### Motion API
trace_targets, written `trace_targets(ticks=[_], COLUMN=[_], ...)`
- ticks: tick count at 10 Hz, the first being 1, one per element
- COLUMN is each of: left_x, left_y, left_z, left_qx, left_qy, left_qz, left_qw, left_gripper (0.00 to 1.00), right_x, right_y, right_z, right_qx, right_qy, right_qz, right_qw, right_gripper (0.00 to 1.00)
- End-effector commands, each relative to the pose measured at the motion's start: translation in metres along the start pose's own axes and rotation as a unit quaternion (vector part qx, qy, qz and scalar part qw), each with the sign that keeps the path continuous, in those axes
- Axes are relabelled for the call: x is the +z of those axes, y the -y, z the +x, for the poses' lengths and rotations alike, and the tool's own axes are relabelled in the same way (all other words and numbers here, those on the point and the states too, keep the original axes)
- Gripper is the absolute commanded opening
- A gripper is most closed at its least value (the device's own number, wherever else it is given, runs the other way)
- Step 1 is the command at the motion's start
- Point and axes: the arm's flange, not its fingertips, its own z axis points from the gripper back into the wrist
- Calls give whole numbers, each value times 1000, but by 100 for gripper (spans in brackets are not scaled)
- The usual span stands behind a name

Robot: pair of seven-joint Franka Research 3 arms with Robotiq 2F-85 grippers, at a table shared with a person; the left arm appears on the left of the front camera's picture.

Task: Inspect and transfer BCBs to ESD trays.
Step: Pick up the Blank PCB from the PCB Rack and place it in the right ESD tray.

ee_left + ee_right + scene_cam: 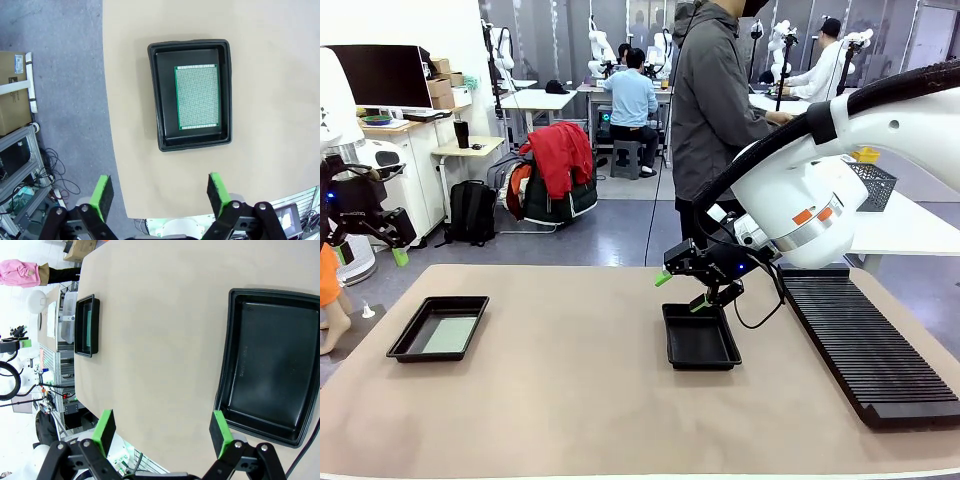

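Tan table [570, 400] | BCB [197, 97] in tray [154, 100] ahead of left hand [160, 176], gaping empty | right hand [162, 413] likewise

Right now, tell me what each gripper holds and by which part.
Nothing is held. The left gripper and the right gripper both stand open, with nothing between their jaws.

ESD tray A [408, 328]: shallow black rectangle with a flared raised rim, flat on the bench [570, 400] towards its left end. One BCB [197, 97] lies flat on its floor. The board is green with a fine grid of dots, its edges parallel to the walls, closer to one long wall.

ESD tray B [700, 340]: same type, near bench centre, well apart from A. Upright, glossy black floor exposed.
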Motion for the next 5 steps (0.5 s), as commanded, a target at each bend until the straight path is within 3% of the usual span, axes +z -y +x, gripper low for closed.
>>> trace_targets(ticks=[1,5], left_x=[0,0], left_y=[-1,-1], left_z=[1,1], left_qx=[1,1], left_qy=[3,3], left_qz=[1,1], left_qw=[1000,1000], left_gripper=[100,100], right_x=[2,2], right_y=[-3,-3], right_z=[0,0], right_qx=[-6,-6], right_qy=[0,0], right_qz=[-11,-11], right_qw=[1000,1000], right_gripper=[100,100])
